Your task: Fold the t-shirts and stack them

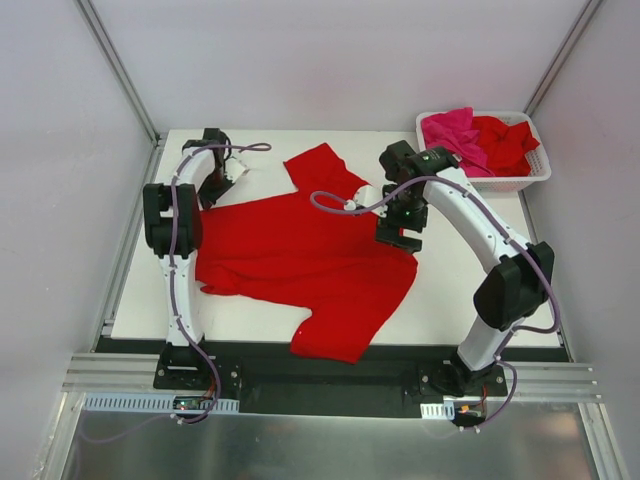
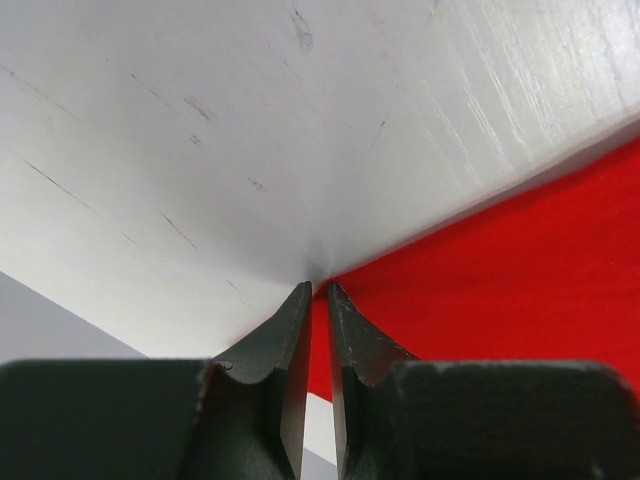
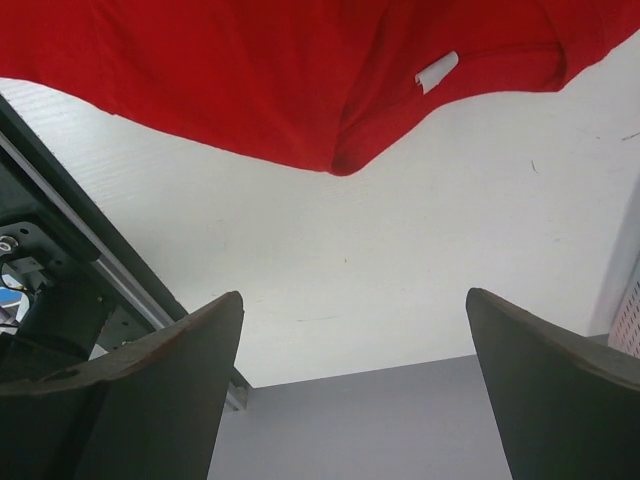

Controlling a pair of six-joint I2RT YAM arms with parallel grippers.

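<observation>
A bright red t-shirt (image 1: 300, 250) lies spread across the middle of the white table, one sleeve towards the back and one hanging at the front edge. My left gripper (image 1: 212, 190) sits low at the shirt's far left corner. In the left wrist view its jaws (image 2: 317, 288) stand almost together, pinching the edge of the red cloth (image 2: 500, 270). My right gripper (image 1: 400, 238) hovers over the shirt's right edge. In the right wrist view it (image 3: 355, 292) is open wide with nothing between its fingers, and the red shirt (image 3: 250, 80) and its white label (image 3: 437, 70) lie beyond them.
A white slotted basket (image 1: 500, 183) stands at the back right corner and holds a magenta-pink shirt (image 1: 450, 130) and a red shirt (image 1: 505, 140). Bare table (image 1: 470, 300) shows to the right of the spread shirt. A black rail (image 1: 330, 365) runs along the table's near edge.
</observation>
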